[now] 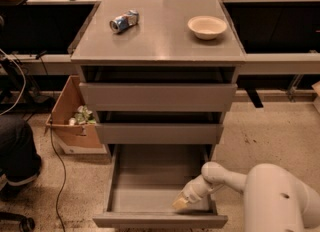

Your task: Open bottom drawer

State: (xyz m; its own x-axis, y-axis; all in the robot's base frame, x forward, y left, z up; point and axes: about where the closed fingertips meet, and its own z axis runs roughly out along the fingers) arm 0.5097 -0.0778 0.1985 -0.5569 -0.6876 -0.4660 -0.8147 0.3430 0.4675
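The grey cabinet (159, 51) has three drawers. The bottom drawer (160, 220) stands pulled far out toward me, and its shallow grey box shows empty inside. The top drawer front (158, 96) and middle drawer front (159, 133) stick out only slightly. My white arm comes in from the lower right. The gripper (181, 203) reaches down into the bottom drawer at its right front corner, just behind the drawer front.
A crushed can (124, 21) and a cream bowl (207, 26) lie on the cabinet top. A cardboard box (70, 121) with rubbish stands on the floor at the left. A person's leg (15, 151) and cables are at the far left. Benches run behind the cabinet.
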